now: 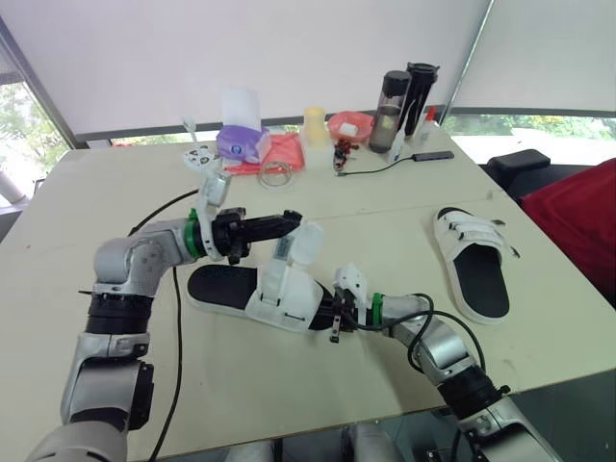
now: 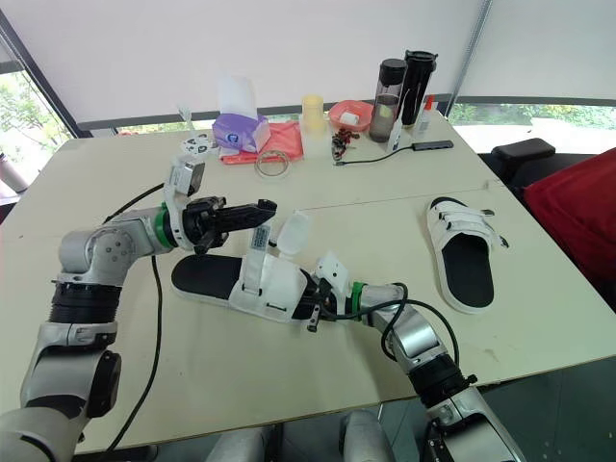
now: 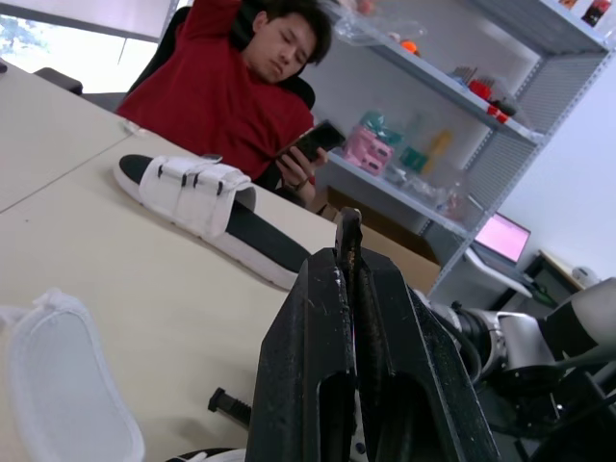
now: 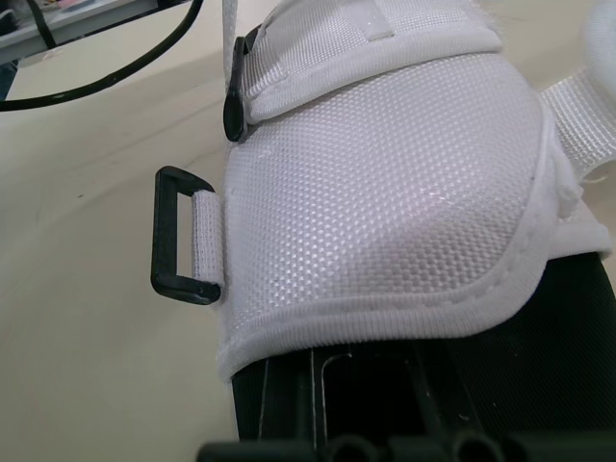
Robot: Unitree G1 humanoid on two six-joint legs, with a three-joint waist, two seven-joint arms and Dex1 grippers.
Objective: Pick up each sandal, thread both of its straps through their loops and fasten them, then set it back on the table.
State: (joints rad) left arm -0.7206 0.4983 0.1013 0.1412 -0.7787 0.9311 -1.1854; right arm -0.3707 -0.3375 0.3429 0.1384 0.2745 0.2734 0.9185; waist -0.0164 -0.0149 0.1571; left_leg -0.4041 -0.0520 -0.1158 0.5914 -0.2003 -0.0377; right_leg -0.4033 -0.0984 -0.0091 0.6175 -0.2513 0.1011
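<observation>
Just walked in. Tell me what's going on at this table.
The robot is working on the near sandal, which lies on the table. Its right gripper is at the sandal's toe end, close to an empty black loop. Its left gripper is shut just above the loose straps, which stand up; whether it pinches one is unclear. The second sandal lies to the right, straps flat across it. A person in red sits beyond, holding a phone.
</observation>
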